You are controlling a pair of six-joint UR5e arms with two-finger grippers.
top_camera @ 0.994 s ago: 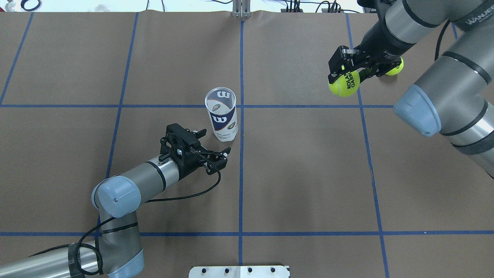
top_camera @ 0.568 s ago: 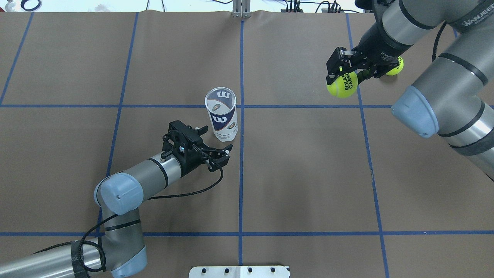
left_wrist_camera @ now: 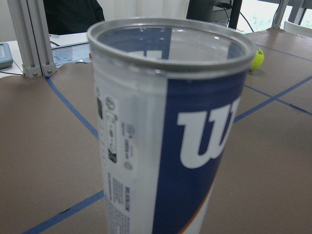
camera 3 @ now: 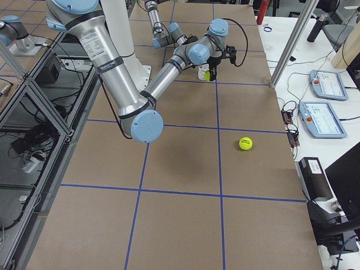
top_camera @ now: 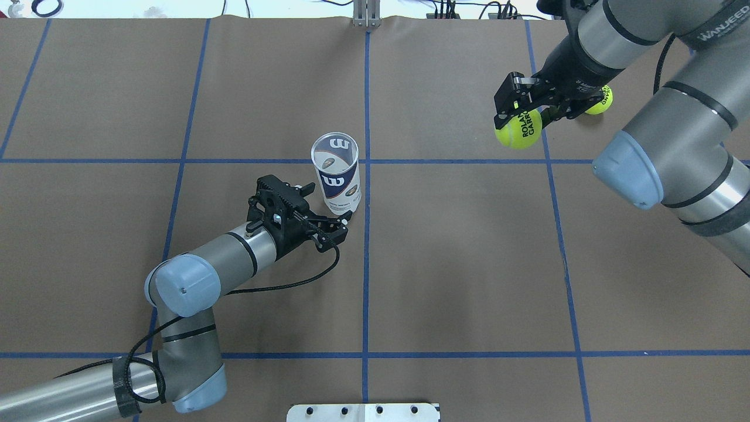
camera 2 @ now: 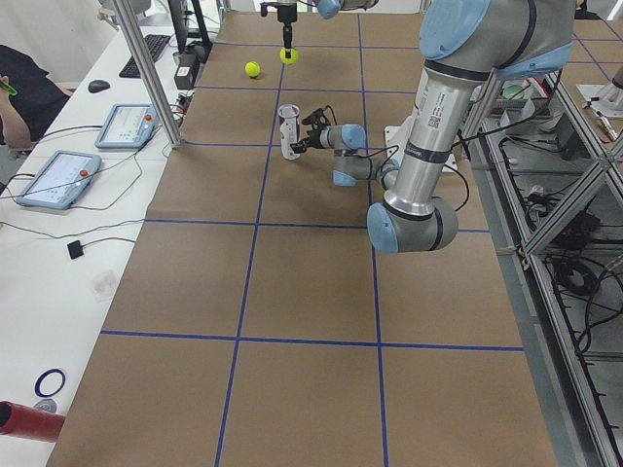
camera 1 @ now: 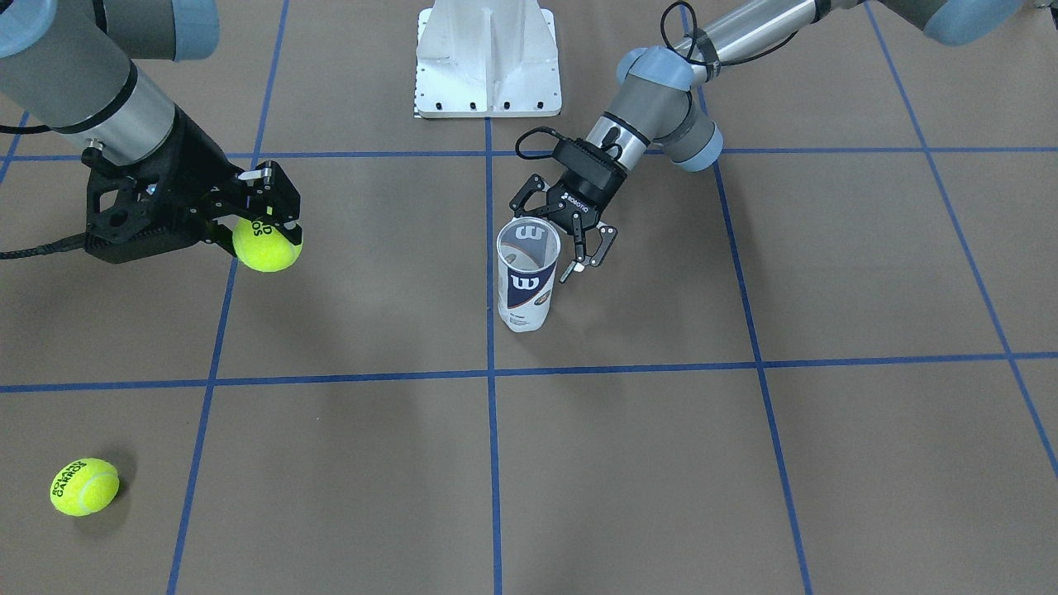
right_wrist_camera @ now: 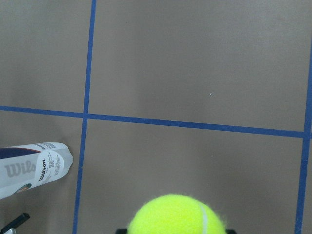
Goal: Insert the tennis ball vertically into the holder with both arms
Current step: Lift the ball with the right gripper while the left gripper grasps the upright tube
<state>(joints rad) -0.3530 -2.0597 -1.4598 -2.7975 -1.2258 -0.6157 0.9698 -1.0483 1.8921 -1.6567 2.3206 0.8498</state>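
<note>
Left hand [top_camera: 329, 203] open, holder [top_camera: 336, 176] seemingly just inside it; clamp squarely, keep upright, before right hand [top_camera: 520, 115], gripping tennis ball [top_camera: 518, 130], centres above.

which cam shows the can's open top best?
Left wrist-mounted: the holder fills the frame, silvery rim fully visible and open. Overhead and front-facing look down into its mouth from farther off. Side views show it small. Right wrist-mounted catches only part of its side at the edge.
</note>
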